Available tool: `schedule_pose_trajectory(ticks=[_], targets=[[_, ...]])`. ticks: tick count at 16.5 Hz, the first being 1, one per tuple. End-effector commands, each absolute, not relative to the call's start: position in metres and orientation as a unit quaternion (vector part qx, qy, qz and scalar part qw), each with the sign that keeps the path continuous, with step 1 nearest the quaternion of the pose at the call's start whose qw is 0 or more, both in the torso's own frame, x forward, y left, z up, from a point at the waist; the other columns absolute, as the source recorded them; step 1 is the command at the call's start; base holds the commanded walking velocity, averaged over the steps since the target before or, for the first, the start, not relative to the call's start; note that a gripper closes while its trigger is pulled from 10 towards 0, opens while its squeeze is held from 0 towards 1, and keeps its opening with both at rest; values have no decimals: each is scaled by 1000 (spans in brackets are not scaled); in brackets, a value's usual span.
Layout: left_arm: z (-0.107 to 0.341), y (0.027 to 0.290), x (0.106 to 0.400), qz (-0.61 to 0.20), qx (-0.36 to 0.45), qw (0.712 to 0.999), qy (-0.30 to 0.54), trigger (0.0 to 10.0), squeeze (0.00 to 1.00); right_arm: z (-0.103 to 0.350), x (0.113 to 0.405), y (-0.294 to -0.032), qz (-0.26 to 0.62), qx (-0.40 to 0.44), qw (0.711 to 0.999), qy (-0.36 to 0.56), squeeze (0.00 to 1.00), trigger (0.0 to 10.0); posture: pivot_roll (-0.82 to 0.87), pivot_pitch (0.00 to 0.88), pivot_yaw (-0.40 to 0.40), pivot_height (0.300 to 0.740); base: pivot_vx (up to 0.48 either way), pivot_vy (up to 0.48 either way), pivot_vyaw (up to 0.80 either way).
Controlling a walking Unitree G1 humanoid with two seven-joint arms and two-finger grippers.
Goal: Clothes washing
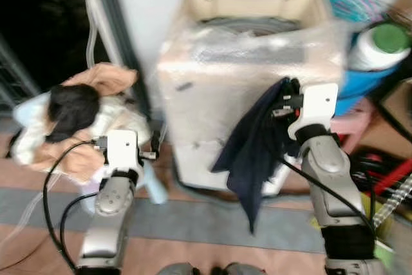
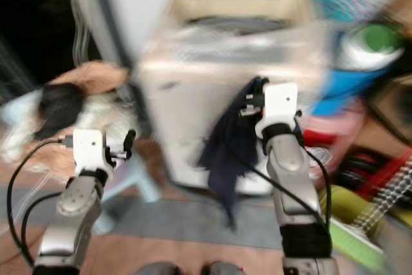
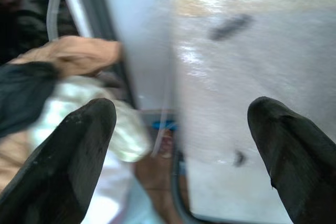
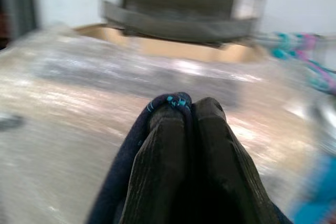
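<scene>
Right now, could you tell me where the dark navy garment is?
The dark navy garment hangs from the right gripper, jaws shut on it, in front of the washing machine, right of the clothes pile.

Washer (image 1: 251,94) wrapped in glossy, crinkled clear plastic film, dark navy garment (image 1: 254,152) of soft matt cloth, right end effector (image 4: 191,129) fingers matt black and ribbed, arms (image 1: 106,223) of brushed silver metal, laundry pile (image 1: 77,120) of soft cloth.
</scene>
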State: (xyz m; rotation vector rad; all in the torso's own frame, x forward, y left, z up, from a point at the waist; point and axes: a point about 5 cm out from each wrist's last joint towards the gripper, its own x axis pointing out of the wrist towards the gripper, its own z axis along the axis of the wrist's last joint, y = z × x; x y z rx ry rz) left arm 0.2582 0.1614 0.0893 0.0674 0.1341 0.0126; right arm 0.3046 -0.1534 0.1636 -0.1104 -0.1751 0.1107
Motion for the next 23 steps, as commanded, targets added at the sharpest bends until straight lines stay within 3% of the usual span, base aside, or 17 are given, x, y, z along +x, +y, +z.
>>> schedule_pose_trajectory(ticks=[1, 5, 15, 21, 23], targets=[[90, 162, 260, 8, 32, 997, 66, 10000, 0, 171, 305, -155, 55, -59, 991, -105, 0, 10000, -32, 0, 74, 740, 0, 0, -800], [91, 166, 263, 23, 23, 997, 67, 10000, 0, 171, 306, -150, 81, -55, 990, -106, 0, 10000, -35, 0, 82, 740, 0, 0, -200], [90, 166, 263, 24, 21, 997, 71, 10000, 0, 162, 302, -147, 95, -65, 989, -95, 0, 10000, -37, 0, 87, 740, 0, 477, 0], [94, 165, 261, 15, 11, 998, 54, 10000, 0, 160, 301, -147, 95, -64, 989, -93, 0, 10000, -40, 0, 88, 740, 0, 0, 0], [95, 165, 261, 14, 10, 999, 50, 10000, 0, 165, 303, -146, 117, -102, 982, -110, 0, 10000, -41, 0, 86, 740, 0, 0, 0]])
